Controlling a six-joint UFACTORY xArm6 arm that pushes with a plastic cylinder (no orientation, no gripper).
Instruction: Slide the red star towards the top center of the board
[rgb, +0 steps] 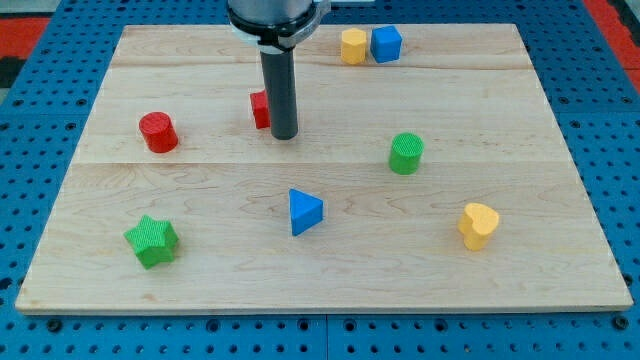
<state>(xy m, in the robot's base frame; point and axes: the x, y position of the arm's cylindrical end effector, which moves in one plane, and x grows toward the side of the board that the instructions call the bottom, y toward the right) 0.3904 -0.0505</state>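
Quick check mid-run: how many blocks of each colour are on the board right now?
Red: 2, the red cylinder and the red star
Yellow: 2, and
Blue: 2, and
Green: 2, and
Total: 8

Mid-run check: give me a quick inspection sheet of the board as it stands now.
Surface: wooden board on blue pegboard.
Job's things: red star, mostly hidden behind the rod; my tip at its right edge, contact unclear.
Clutter: red cylinder, green star, blue triangle, green cylinder, yellow heart, yellow block beside blue cube.
Pincer: none fitted.
Cables: nothing seen.
Surroundings: red patches at both upper corners, a dark thing at the left edge.
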